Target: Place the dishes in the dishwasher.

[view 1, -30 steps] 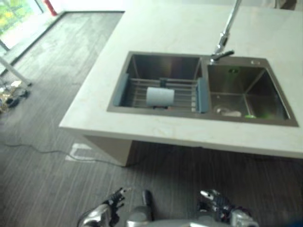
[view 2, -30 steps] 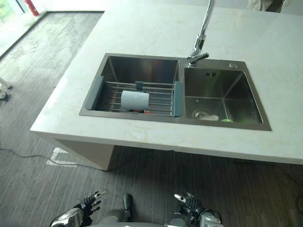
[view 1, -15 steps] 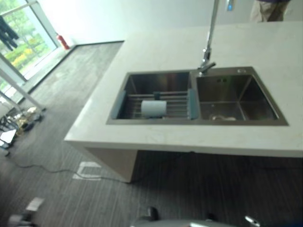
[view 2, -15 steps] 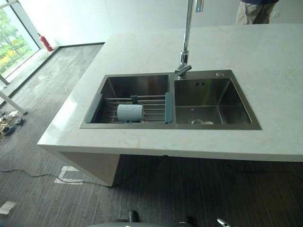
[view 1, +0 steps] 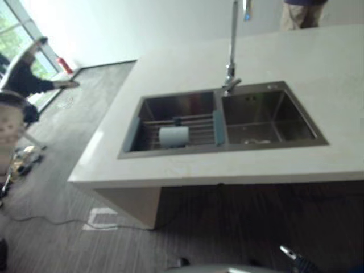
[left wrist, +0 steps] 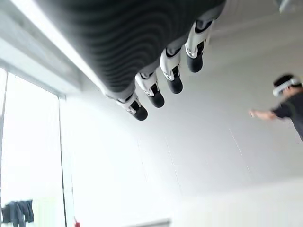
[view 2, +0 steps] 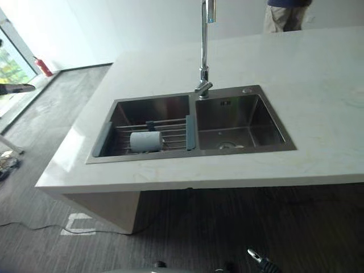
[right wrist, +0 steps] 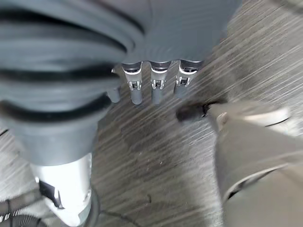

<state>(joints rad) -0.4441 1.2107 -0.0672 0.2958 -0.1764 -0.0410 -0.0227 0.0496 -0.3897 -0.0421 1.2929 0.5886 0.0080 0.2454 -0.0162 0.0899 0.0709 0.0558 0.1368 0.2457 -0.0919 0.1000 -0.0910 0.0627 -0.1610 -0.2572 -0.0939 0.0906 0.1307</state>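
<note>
Pale cup [view 2: 145,141] lies on its side on the rack [view 2: 170,134] in the sink's [view 2: 239,122] left basin; left hand [left wrist: 163,75] is raised and right hand [right wrist: 154,87] hangs relaxed, both empty, well apart from the desk [view 2: 318,79].

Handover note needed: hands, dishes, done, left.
Left hand: fingers straight, holding nothing. Right hand: fingers relaxed, holding nothing, low over the floor.
A pale cup lies on its side on the rack in the left basin of the sink. Something small lies by the right basin's drain, too small to tell.
Done: nothing loaded.
Left: approach the sink, pick the cup, load it.
</note>
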